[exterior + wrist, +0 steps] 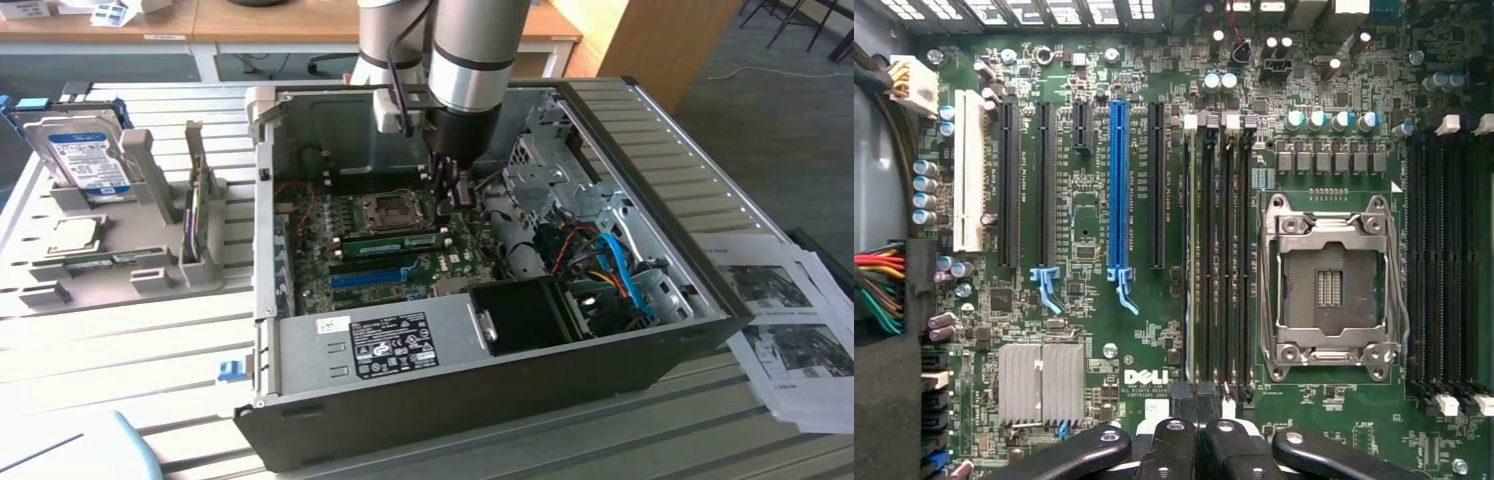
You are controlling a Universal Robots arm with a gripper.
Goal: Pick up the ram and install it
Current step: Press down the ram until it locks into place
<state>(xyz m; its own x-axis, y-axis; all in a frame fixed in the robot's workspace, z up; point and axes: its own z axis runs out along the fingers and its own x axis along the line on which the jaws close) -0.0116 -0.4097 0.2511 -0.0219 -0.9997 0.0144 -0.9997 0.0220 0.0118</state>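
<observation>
The ram (396, 243), a long green stick, sits in a slot on the motherboard (350, 262) just beside the CPU socket (395, 208). It lies level with the board inside the open computer case (441, 350). My gripper (459, 195) hangs low inside the case, just past the ram's end at the exterior view's right. Its fingers are shut and nothing is between them. In the wrist view the black fingertips (1172, 438) meet over the end of the bank of memory slots, where the ram (1192, 260) appears edge-on as a thin pale line.
A long blue slot (371, 276) (1118, 185) and black slots lie beside the ram. Coloured cables (601, 265) and a metal drive cage (547, 170) crowd the case's right. A hard drive (83, 150) stands on a grey fixture to the left; papers (787, 320) lie to the right.
</observation>
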